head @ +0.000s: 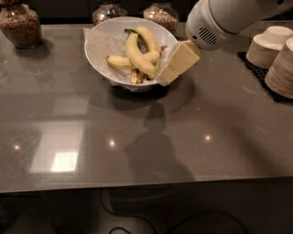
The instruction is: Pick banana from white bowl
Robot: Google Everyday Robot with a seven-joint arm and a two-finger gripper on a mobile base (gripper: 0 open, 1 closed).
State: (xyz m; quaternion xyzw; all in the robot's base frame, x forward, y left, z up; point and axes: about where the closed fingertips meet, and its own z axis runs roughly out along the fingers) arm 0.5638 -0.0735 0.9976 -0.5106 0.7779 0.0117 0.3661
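The white bowl (114, 21), wide and lined with crumpled white paper, stands on the grey table at the back centre. Several yellow bananas (136, 54) lie in it, one curved across the others. My gripper (165, 77), beige at the end of the white arm (215, 23), reaches down from the upper right. Its tip is at the bowl's right rim, right beside the bananas. Nothing shows as held in it.
Three glass jars of brown grains stand along the back edge: one at the far left (19, 25) and two behind the bowl (106, 10) (161, 13). Stacks of small beige cups (269, 45) sit on a black mat at the right.
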